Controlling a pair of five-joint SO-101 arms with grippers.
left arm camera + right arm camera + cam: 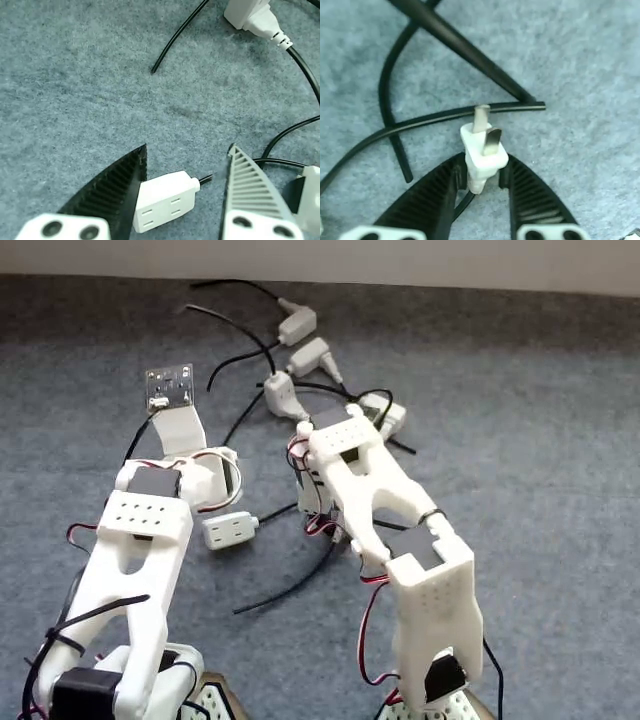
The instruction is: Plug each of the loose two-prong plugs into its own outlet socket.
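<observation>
The left hand [188, 149] hangs low over the grey carpeted counter [540, 440] with its fingers spread wide apart, one black and one pale. A white outlet socket [162, 200] lies flat on the counter between them, close against the black finger [122, 182] and apart from the pale one. A black cord leaves the socket's far end. In the high view this socket [230, 530] sits between the two arms, just beside the left arm's wrist. The right hand [484, 165] is clamped on a white two-prong plug [481, 152], gripping its body from both sides. The two metal prongs [487, 130] point away from the hand, toward a thin black cord [420, 122] lying across the counter. Farther back on the counter lie several more white plug and socket pieces [297, 325] among loose black cords [240, 355]. One cut cord end [153, 71] lies bare on the carpet ahead of the left hand.
</observation>
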